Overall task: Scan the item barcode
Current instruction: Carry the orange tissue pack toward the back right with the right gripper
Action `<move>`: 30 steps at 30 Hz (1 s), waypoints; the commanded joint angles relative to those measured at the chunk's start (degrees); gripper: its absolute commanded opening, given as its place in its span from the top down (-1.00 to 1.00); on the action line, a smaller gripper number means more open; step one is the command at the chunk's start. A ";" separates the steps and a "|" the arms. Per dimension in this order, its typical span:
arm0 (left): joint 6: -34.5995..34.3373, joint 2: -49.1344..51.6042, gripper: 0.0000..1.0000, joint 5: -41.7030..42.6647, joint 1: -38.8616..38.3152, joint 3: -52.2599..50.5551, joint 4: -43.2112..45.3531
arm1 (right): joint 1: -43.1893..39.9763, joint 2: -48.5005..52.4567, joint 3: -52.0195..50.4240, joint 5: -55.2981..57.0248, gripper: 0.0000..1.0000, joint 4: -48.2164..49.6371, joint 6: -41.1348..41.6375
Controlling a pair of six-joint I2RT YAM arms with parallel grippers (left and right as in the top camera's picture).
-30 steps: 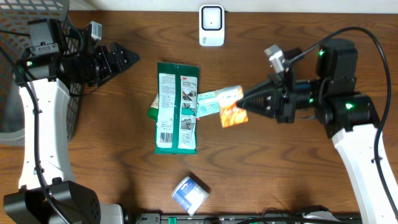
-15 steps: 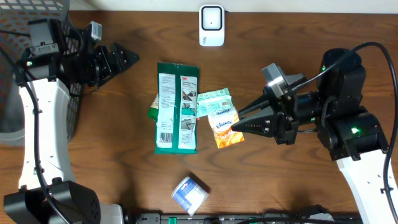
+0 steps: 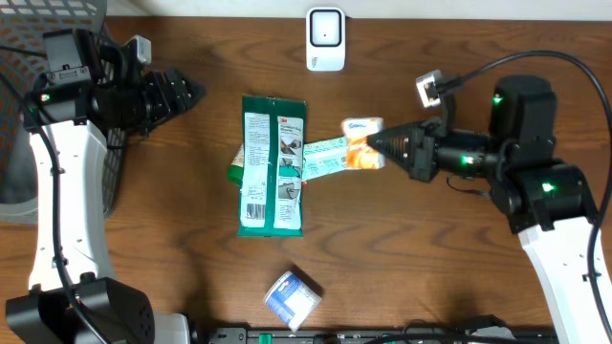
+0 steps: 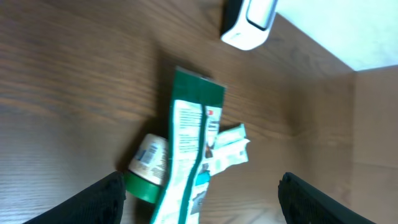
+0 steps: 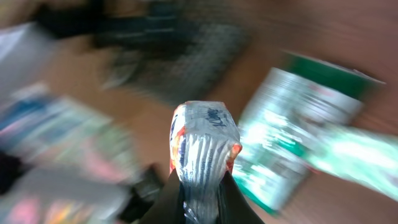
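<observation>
My right gripper [image 3: 381, 146] is shut on a small orange and white tissue pack [image 3: 362, 144], which it holds above the table right of centre. In the blurred right wrist view the pack [image 5: 203, 140] sticks up from between the fingers [image 5: 233, 200]. The white barcode scanner [image 3: 325, 38] stands at the back edge, some way from the pack, and shows in the left wrist view [image 4: 251, 23] too. My left gripper [image 3: 187, 91] hovers open at the back left with nothing in it, its fingers [image 4: 93, 199] wide apart.
A green pouch [image 3: 273, 164] lies in the middle, over a green-lidded tub [image 3: 235, 170] and beside a pale green packet [image 3: 323, 157]. A blue and white pack [image 3: 292, 296] lies near the front edge. A dark mesh basket [image 3: 19, 115] fills the left side.
The right gripper swung the tissue pack down toward the front, then back and turned it; it now sits lower and farther back. The left arm barely moved.
</observation>
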 commanded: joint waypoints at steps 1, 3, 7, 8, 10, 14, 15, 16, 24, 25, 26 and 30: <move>1.16 0.11 -0.59 -5.18 0.24 0.87 0.02 | -0.33 2.19 0.55 32.20 0.98 -4.92 3.58; 1.14 0.11 -0.59 -5.88 0.22 0.87 0.07 | -0.26 4.17 0.55 40.68 0.98 -8.09 3.54; 1.01 0.13 -0.59 -7.06 0.22 0.87 0.74 | -0.26 10.19 0.55 45.22 0.98 -10.93 3.32; 0.94 0.13 -0.59 -7.85 0.22 0.87 0.74 | -0.26 11.82 0.55 45.22 0.98 -11.26 3.37; 0.92 0.13 -0.59 -9.03 0.22 0.87 0.66 | -0.28 14.51 0.55 45.24 0.98 -11.82 3.69; 0.92 0.13 -0.59 -12.35 -0.44 0.87 0.68 | -0.17 16.17 0.55 45.00 0.98 -11.85 7.04; 0.90 0.13 -0.59 -14.32 -1.03 0.87 0.66 | 0.07 16.13 0.57 44.74 0.98 -10.56 6.60; 0.70 0.13 -0.59 -16.48 -1.90 0.87 0.61 | 0.31 16.13 0.70 44.52 0.98 -9.62 6.05; -1.68 0.13 -0.60 -37.13 -13.31 0.87 2.54 | -0.13 20.72 13.77 45.31 0.97 -23.32 2.86; -1.66 0.13 -0.60 -38.58 -14.43 0.87 3.23 | -0.11 21.57 16.52 45.55 0.97 -25.18 2.43; -1.64 0.13 -0.59 -38.99 -15.19 0.87 3.76 | -0.09 22.36 19.39 45.75 0.98 -27.06 2.14; -1.38 0.13 -0.60 -39.08 -16.94 0.87 5.55 | 0.11 25.88 30.67 45.88 0.97 -32.59 0.74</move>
